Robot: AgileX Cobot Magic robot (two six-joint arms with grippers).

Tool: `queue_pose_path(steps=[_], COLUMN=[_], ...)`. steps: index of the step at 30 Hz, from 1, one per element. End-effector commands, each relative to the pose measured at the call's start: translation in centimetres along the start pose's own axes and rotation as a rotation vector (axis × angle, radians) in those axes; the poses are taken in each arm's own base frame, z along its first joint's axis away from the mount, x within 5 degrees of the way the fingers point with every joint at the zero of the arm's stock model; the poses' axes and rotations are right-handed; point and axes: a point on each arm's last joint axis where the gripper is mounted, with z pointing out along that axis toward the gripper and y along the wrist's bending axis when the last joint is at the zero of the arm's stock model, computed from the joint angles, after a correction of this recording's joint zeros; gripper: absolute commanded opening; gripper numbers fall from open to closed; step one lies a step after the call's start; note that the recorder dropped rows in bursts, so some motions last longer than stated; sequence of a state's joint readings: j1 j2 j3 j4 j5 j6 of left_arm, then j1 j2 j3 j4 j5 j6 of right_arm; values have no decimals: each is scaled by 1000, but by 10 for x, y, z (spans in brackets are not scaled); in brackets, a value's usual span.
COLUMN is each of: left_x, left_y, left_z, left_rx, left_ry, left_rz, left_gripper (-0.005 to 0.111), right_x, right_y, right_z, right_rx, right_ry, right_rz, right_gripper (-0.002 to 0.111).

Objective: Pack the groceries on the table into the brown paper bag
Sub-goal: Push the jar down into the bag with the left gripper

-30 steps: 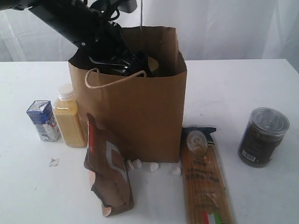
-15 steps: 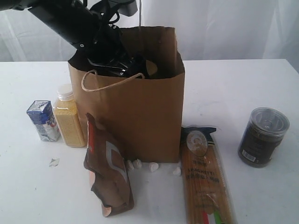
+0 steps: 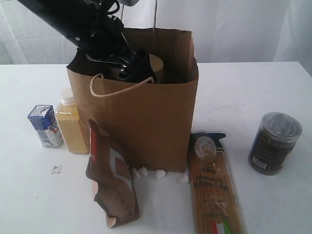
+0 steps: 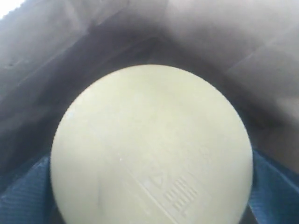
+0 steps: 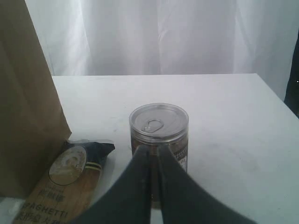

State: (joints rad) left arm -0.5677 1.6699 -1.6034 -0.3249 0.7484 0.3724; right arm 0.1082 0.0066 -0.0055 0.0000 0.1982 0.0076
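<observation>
The left tool (image 3: 131,69) is sunk in the mouth of the brown paper bag (image 3: 146,122), jaws spread wide either side of the clear jar with tan lid (image 4: 152,144) inside the bag; whether it is gripped cannot be told. The right tool (image 5: 153,150) is closed, empty, beside the bag, near the dark clear-lidded jar (image 5: 159,130).

One paper bag (image 3: 146,122), two jars – tan-lidded jar (image 4: 152,144), dark jar (image 3: 274,142) – and one bottle (image 3: 70,124), carton (image 3: 45,126), pouch (image 3: 111,180), spaghetti packet (image 3: 212,190) apiece
</observation>
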Motion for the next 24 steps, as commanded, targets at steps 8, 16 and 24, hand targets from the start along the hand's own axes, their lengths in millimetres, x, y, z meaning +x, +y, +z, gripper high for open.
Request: queue_pose_path(steps=[8,16,24], left_x=[0,0,-2], left_y=[-11,-10,-9], left_z=[-21,-21,-21], left_rx=[22,19,8], left_ry=[-1,-5,-25], left_rz=[5,3,0], left_gripper=[88,105,105], right_x=[0,0,0], right_y=[0,0,0], right_z=[0,0,0], right_rx=[0,0,0], right_ry=[-14,-14,-14], right_rz=[-14,-14,-14], right_gripper=[5,5,5])
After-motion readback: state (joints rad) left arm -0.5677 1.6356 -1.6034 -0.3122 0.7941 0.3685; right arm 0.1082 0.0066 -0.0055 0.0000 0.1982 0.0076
